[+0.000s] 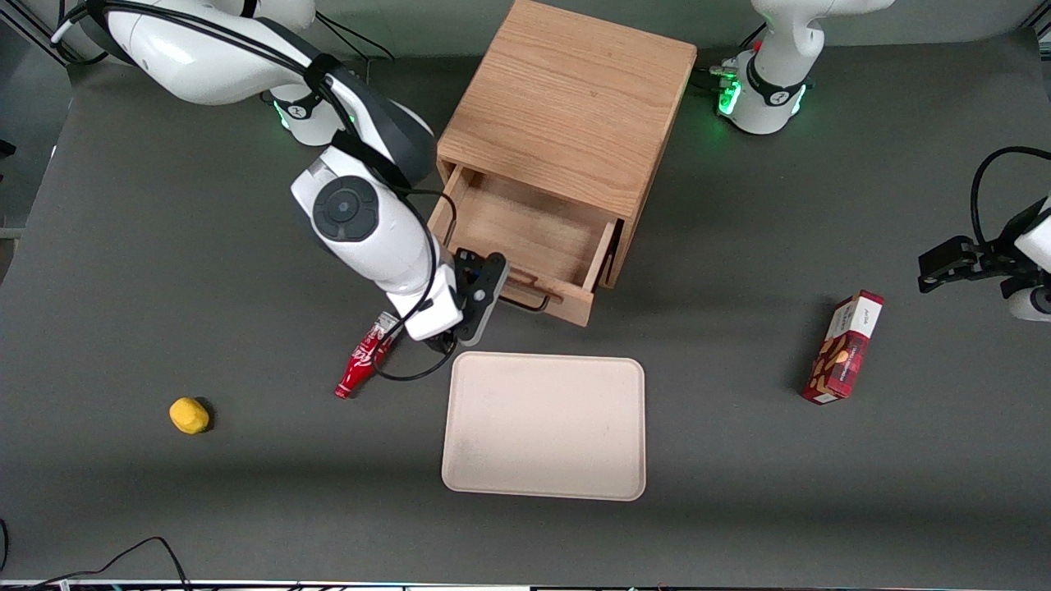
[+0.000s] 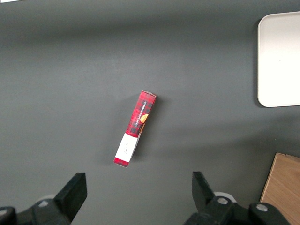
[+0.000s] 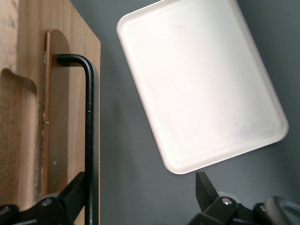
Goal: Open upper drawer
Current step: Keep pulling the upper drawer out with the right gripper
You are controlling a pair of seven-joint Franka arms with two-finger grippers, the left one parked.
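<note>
Upper drawer (image 1: 525, 238) is sitting pulled partly out of the wooden cabinet (image 1: 566, 103), inside bare and showing. Its front panel is facing the front camera, at a slight angle.

Black wire handle (image 1: 525, 301) is running along that front panel; long axis parallel to the panel, level with the tabletop (image 1: 164, 509). In the right wrist view the handle (image 3: 89, 140) is showing as a straight bar with one bent end going into the wood.

Pincer (image 1: 480, 291) is sitting at the handle's end nearer the working arm, just in front of the drawer front. Fingers are spread wide: one finger (image 3: 77, 192) is touching or nearly touching the bar on the drawer side, the other finger (image 3: 206, 187) is well clear on the tray side. Holding nothing. So the handle is lying at the edge of the pincer's gap, not centred in it.

Judgement: task is not looking done yet; the drawer is open only part of its travel. More pull is wanted; it goes straight out from the cabinet, across the handle's long axis, toward the tray.

Relative to the drawer:
- beige tray (image 1: 543, 425) is lying just in front of it, nearer the camera
- red bottle (image 1: 361, 361) is lying beside the pincer, toward the working arm's end
- yellow object (image 1: 189, 415) is farther out that way
- red box (image 1: 844, 348) is lying toward the parked arm's end
</note>
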